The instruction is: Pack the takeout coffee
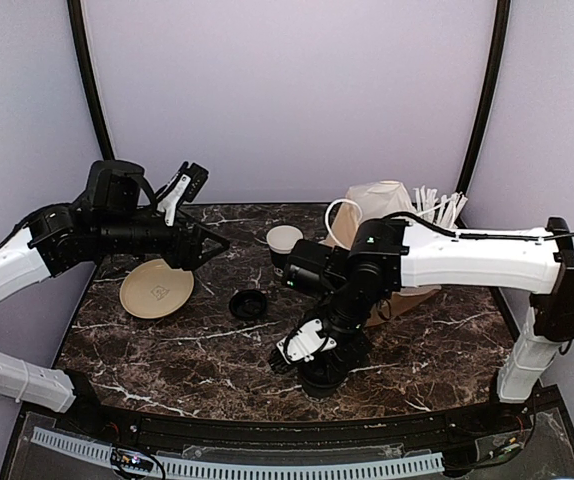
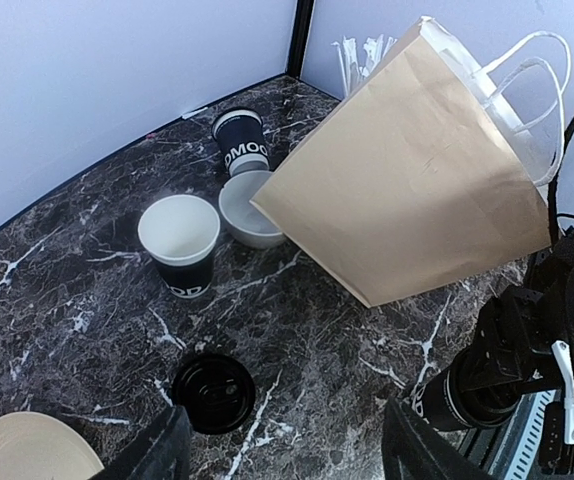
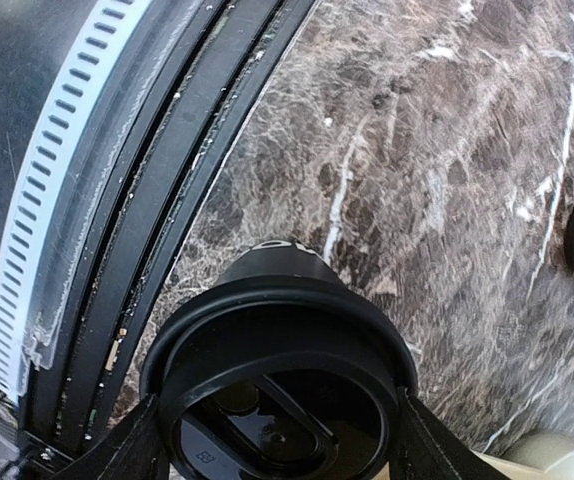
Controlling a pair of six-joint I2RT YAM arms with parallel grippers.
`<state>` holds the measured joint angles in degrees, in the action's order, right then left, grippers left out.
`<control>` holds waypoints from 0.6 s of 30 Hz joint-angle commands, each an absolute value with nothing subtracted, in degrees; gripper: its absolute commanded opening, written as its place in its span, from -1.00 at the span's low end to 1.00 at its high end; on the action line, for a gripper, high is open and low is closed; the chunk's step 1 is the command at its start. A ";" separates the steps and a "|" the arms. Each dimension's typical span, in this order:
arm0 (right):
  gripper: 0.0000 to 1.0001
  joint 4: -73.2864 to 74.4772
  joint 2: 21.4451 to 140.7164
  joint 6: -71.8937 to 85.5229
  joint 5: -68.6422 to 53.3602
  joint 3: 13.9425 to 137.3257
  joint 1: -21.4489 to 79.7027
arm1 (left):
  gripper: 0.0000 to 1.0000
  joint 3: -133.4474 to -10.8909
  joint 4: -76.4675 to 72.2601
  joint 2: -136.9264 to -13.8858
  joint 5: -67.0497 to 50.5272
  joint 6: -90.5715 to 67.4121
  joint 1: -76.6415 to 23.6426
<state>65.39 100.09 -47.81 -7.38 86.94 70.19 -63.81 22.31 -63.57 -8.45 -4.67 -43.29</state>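
1. Where the table (image 1: 167,350) meets its near edge, a lidded cup (image 3: 282,390) is straddled by the right claw (image 3: 279,430); it is gripped.
2. An open cup (image 2: 179,235) is stood toward the far edge, a bowl (image 2: 247,208) beside it, a third cup (image 2: 242,140) beyond.
3. A loose lid (image 1: 249,304) is laid near the middle.
4. The left claw (image 2: 282,455) is held wide and empty above the far left corner.

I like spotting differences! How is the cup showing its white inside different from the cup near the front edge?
The open cup has no lid; the front cup wears a black lid. The open cup stands free; the front cup sits between the jaws of the right gripper. Both are black and upright.
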 commanded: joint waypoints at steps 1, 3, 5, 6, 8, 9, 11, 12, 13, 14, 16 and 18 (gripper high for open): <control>0.24 69.58 99.87 -47.70 -8.21 93.89 70.53 | 0.36 -68.73 24.52 -65.05 -9.09 -1.93 -43.18; 0.22 71.37 99.55 -47.05 -9.53 98.39 70.49 | 0.36 -72.98 25.62 -66.86 -8.52 -0.72 -43.10; 0.20 73.03 99.05 -46.41 -10.39 103.82 70.49 | 0.37 -76.88 26.10 -69.18 -7.69 1.72 -43.15; 0.19 73.77 98.78 -45.98 -10.53 106.68 70.48 | 0.39 -78.43 25.95 -70.10 -7.40 2.40 -43.11; 0.17 74.56 97.97 -45.23 -10.08 112.93 70.21 | 0.42 -83.52 25.61 -73.69 -6.81 4.22 -43.12; 0.16 74.75 97.40 -44.88 -9.59 115.49 69.89 | 0.43 -87.33 25.59 -76.36 -6.60 5.12 -43.12; 0.15 74.35 95.93 -44.37 -7.81 119.85 68.92 | 0.44 -93.74 25.81 -80.97 -5.88 5.87 -43.10; 0.14 73.76 94.70 -44.24 -6.72 121.07 68.33 | 0.44 -95.78 26.18 -83.79 -5.80 6.05 -43.14; 0.14 72.72 93.36 -44.29 -4.78 121.62 67.54 | 0.45 -99.73 26.43 -85.27 -5.95 6.35 -43.10; 0.13 71.25 90.84 -44.32 -3.39 121.48 66.75 | 0.46 -101.46 26.53 -87.98 -6.14 6.47 -43.10; 0.14 67.06 86.28 -44.74 -0.63 119.04 65.00 | 0.48 -106.33 26.77 -91.89 -6.87 6.83 -43.15; 0.13 63.82 81.78 -45.21 3.23 116.64 63.53 | 0.49 -111.17 27.67 -96.15 -7.90 7.01 -43.12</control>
<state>70.19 89.76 -45.39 -4.19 118.91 66.11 -104.90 25.85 -90.78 -6.63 5.06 -43.29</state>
